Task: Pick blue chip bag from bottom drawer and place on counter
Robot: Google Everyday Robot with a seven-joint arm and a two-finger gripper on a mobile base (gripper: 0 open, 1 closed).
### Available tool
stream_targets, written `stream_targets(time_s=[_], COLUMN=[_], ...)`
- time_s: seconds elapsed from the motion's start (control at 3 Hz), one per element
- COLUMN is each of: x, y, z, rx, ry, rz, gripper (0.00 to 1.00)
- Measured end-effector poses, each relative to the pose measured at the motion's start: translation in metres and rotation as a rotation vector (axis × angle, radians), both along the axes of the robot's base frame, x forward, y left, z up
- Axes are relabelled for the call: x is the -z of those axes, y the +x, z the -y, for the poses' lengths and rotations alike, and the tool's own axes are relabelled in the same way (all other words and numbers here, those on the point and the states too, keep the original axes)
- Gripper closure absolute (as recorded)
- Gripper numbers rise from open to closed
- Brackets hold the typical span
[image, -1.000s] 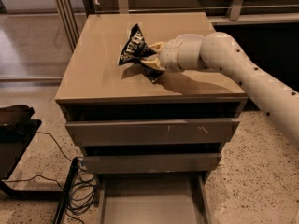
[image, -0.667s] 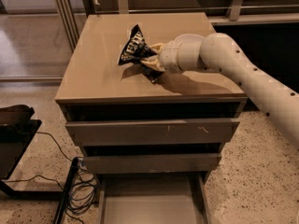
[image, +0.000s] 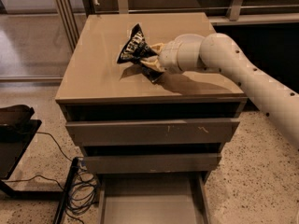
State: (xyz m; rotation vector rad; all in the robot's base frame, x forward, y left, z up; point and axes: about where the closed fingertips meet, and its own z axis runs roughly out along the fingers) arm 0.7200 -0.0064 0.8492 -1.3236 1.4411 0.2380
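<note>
**Bag could topple or skid on release**

The tool (image: 152, 63) sits low over the middle of the surface (image: 96, 80), pinching the blue chip bag (image: 133, 49) by its lower corner. The bag stands up toward 10 o'clock from it. I cannot tell whether the bag's bottom edge touches the surface. If it hangs clear, letting go would drop it, and the glossy top could let it slide. A crinkled fold might also snag on the tool. At 6 o'clock, the bottom drawer (image: 149, 204) stands open.

Speckled terrazzo floor (image: 254, 181), glass partition (image: 28, 36) at left, tangled black cables (image: 84, 190), dark stand (image: 14, 139)
</note>
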Motion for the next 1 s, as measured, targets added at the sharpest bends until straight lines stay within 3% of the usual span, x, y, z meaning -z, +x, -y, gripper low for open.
stream_targets(time_s=[0.33, 0.67, 1.0], x=[0.0, 0.0, 0.0], y=[0.0, 0.0, 0.0], z=[0.0, 0.0, -0.0001], rx=[0.0, 0.0, 0.0], ry=[0.0, 0.0, 0.0], rz=[0.0, 0.0, 0.0], gripper=[0.12, 0.0, 0.0])
